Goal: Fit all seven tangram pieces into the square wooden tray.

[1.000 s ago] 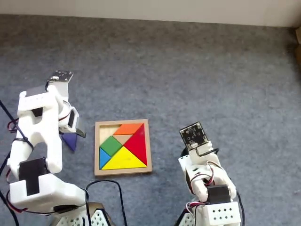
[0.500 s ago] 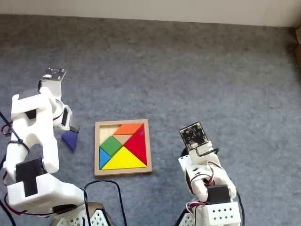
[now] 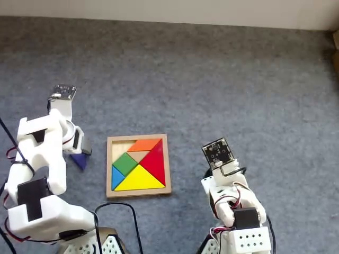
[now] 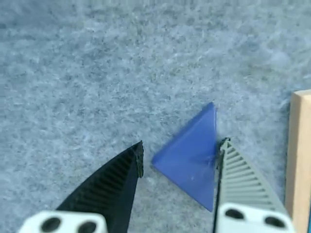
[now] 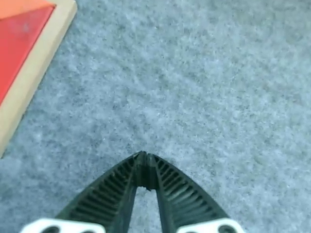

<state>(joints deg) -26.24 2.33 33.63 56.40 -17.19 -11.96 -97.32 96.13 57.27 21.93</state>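
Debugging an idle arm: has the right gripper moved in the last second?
No. The right gripper keeps its place beside the wooden tray's right edge.

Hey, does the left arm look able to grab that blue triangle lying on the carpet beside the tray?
Probably yes. The left gripper is open with the blue triangle between its fingers, flat on the carpet, nothing over it. The wooden tray rim is near but apart from it.
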